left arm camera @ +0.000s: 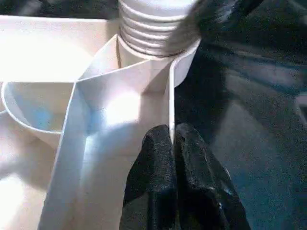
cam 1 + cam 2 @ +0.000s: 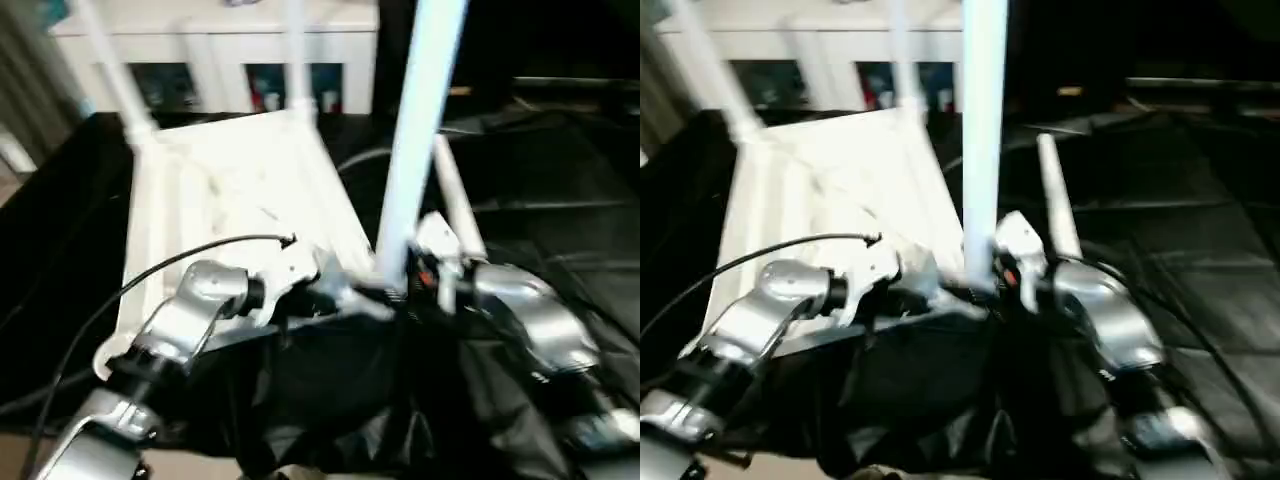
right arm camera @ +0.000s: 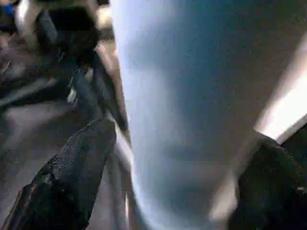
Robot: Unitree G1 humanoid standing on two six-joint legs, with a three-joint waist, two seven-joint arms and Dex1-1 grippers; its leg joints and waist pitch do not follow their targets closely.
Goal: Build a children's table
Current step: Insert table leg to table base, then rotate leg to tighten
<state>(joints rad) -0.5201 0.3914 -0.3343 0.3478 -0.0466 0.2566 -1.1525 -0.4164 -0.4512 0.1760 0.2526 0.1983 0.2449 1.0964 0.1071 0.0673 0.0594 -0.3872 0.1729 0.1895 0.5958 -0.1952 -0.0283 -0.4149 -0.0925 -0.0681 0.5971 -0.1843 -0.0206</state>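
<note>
The white tabletop lies upside down on black cloth, ribs up. Two white legs stand in its far corner sockets. A third leg stands upright at the near right corner, its threaded end in the round socket. A fourth leg lies on the cloth to the right. My left gripper is shut on the tabletop's thin rim wall beside that socket. My right gripper is open with a finger on each side of the upright leg, and a gap shows beside one finger.
White cabinets with glass fronts stand behind the work. Crumpled black cloth covers the surface in front and to the right. A black cable loops over my left forearm.
</note>
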